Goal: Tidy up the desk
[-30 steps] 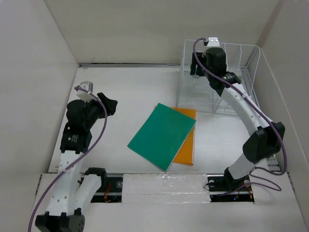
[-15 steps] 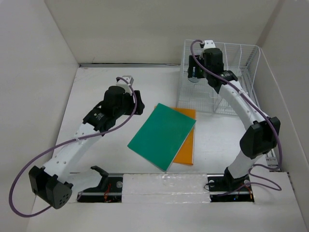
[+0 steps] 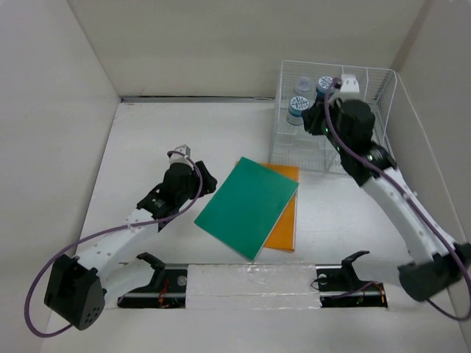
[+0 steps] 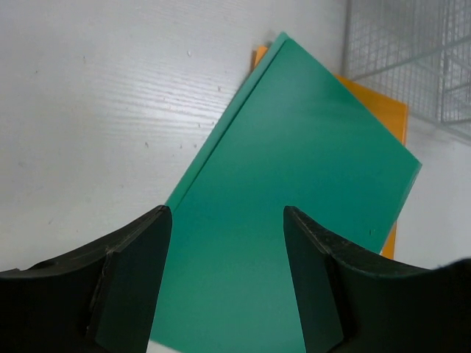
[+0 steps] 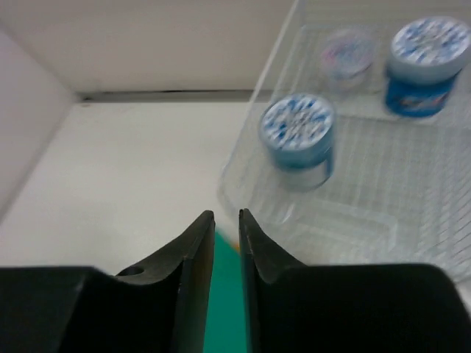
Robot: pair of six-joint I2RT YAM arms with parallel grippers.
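On the white desk [image 3: 184,132] a green book [image 3: 249,206] lies tilted on top of an orange one [image 3: 283,228]. My left gripper [image 3: 200,176] hovers at the green book's left edge. In the left wrist view it [image 4: 227,213] stands open over the green cover [image 4: 294,169], with nothing held. My right gripper [image 3: 315,121] hangs over the front left of the wire rack [image 3: 368,81]. In the right wrist view its jaws [image 5: 225,215] are almost together with a thin slit, empty.
Two blue-lidded jars [image 3: 297,105] [image 3: 324,85] [image 3: 302,84] and a pale-lidded one stand in a clear tray inside the rack. White walls close the desk on three sides. The arm bases sit along the near edge.
My left arm swung from the left side of the desk over to the green book. My right gripper drew back a little over the rack and its jaws closed, uncovering the jars.
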